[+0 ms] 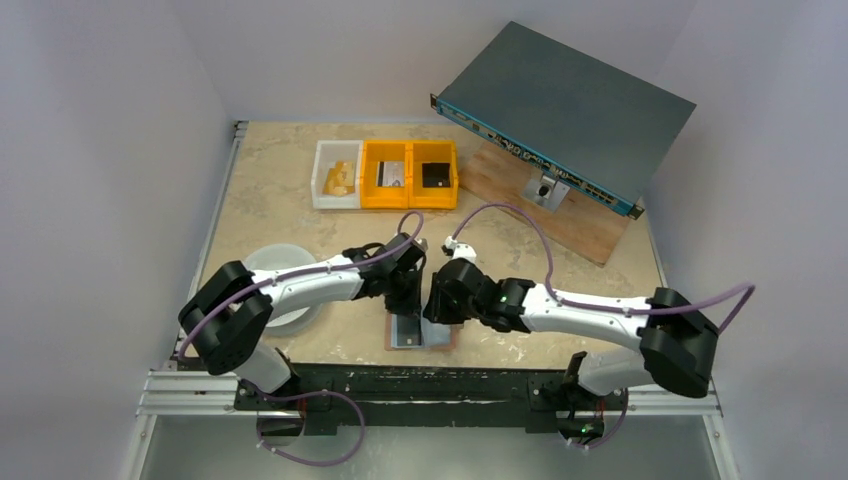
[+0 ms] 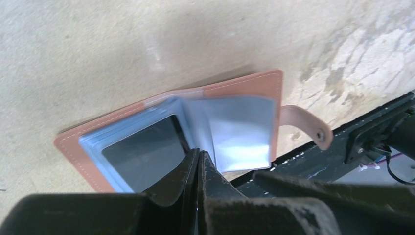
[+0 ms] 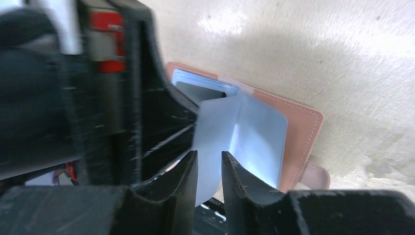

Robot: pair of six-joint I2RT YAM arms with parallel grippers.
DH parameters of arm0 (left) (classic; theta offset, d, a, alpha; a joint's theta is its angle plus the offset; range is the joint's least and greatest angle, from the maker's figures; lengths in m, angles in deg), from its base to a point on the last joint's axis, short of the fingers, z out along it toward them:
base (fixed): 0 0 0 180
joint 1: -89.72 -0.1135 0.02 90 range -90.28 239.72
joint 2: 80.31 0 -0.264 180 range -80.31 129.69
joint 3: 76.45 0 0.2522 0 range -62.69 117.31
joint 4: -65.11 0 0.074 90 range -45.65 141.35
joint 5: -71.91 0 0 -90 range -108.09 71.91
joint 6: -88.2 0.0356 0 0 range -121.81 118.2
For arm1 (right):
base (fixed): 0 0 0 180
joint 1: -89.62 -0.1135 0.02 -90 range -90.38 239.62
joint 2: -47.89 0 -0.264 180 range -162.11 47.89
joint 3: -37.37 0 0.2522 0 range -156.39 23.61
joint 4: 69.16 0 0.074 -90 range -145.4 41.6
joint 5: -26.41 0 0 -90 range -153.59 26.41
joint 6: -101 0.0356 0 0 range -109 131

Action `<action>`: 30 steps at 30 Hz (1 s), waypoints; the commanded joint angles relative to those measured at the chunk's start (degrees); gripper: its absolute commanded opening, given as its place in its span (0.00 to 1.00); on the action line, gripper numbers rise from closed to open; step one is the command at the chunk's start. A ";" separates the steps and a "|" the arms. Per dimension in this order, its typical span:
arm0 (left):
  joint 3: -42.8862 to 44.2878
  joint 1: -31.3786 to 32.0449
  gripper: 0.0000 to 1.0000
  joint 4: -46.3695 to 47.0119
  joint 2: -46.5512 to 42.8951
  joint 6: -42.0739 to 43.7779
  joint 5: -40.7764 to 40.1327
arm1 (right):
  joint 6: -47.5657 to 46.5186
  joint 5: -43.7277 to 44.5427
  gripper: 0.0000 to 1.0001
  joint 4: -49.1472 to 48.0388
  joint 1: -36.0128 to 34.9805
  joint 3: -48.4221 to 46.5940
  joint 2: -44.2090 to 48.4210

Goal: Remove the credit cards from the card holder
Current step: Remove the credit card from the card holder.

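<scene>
The card holder (image 1: pixel 430 338) (image 2: pixel 240 83) (image 3: pixel 303 127) lies open on the table at the near edge, pinkish-tan leather with pale blue inner sleeves. One pale blue sleeve leaf (image 2: pixel 240 127) (image 3: pixel 215 127) stands up from its fold. My left gripper (image 1: pixel 408 303) (image 2: pixel 200 152) is shut, pinching that leaf at its edge near the fold. My right gripper (image 1: pixel 437 305) (image 3: pixel 209 155) stands slightly open, the leaf's lower corner between its fingers without touching. A dark glossy panel (image 2: pixel 142 152) shows in the left sleeve window. I cannot make out the credit cards as separate items.
The holder's snap tab (image 2: pixel 306 125) sticks out toward the black rail (image 1: pixel 420 380) at the table's near edge. A white dish (image 1: pixel 285 270) sits at left. A white bin (image 1: pixel 336 172) and yellow bins (image 1: pixel 410 172) stand at the back. A grey rack unit (image 1: pixel 565 110) rests on a wooden board at back right.
</scene>
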 commanded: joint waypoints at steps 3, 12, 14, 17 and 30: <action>5.13 1.62 0.04 1.62 3.07 -0.24 2.86 | -0.27 5.66 0.26 7.78 -0.12 -2.48 8.36; 6.51 2.67 0.10 5.46 9.10 -2.47 6.86 | 1.66 5.03 0.23 5.81 -0.12 2.93 11.68; 6.29 2.67 0.11 5.36 9.01 -2.54 6.66 | 1.75 3.61 0.22 3.26 -0.12 3.92 10.48; 6.08 2.63 0.13 4.47 7.40 -2.20 5.57 | 2.07 1.94 0.21 -0.09 -0.12 4.93 7.84; -1.74 -1.68 0.22 -2.47 -5.66 1.53 -1.50 | 4.13 -5.40 0.19 -11.18 -0.12 6.81 0.38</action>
